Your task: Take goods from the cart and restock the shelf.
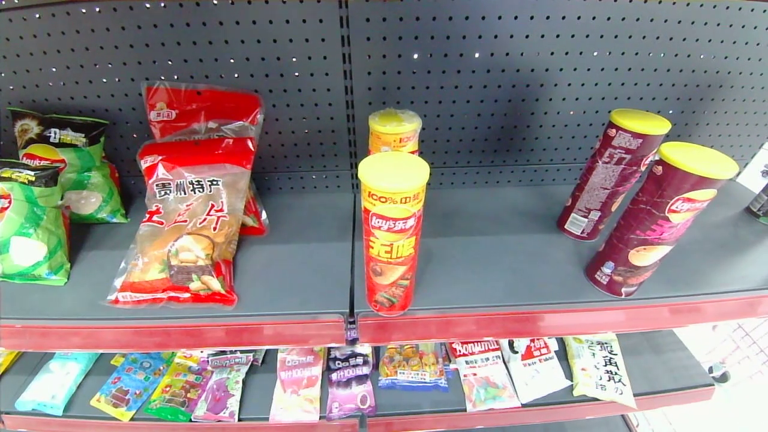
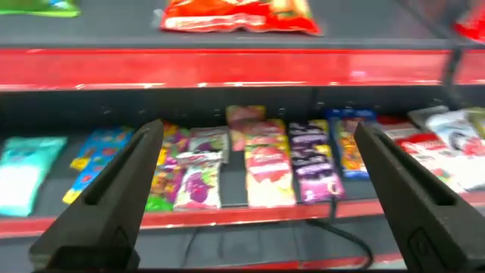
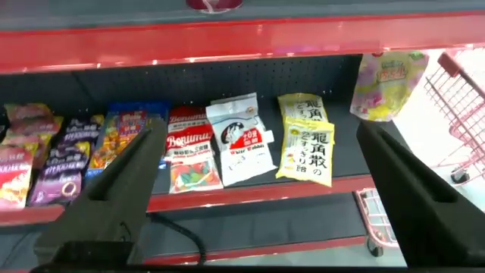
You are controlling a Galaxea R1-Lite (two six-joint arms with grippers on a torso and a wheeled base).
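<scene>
While both arms sit low before the shelf (image 1: 480, 252), we hold the left gripper (image 2: 254, 152) and right gripper (image 3: 261, 136) spread wide and empty, apparently because nothing is picked yet. Straight ahead lie sweet packets (image 3: 239, 140). Above stand crisp tubes (image 1: 393, 231), and the pink cart (image 3: 458, 114) waits off beside the right gripper.

Upper shelf (image 1: 288, 270), grey w/ red front edge. Far left: 2 green chip bags (image 1: 33, 228), one behind the other. Next to them: 2 red potato-slice bags (image 1: 186, 234) leaning back, front one overlapping the rear. Centre: 2 yellow-lid cans (image 1: 393, 240) standing front to back. Right: 2 maroon cans (image 1: 657, 222) standing, yellow lids, close together. Lower shelf (image 1: 660, 366): row of small candy packets (image 1: 300, 384) lying flat, side by side, some overlapping.
</scene>
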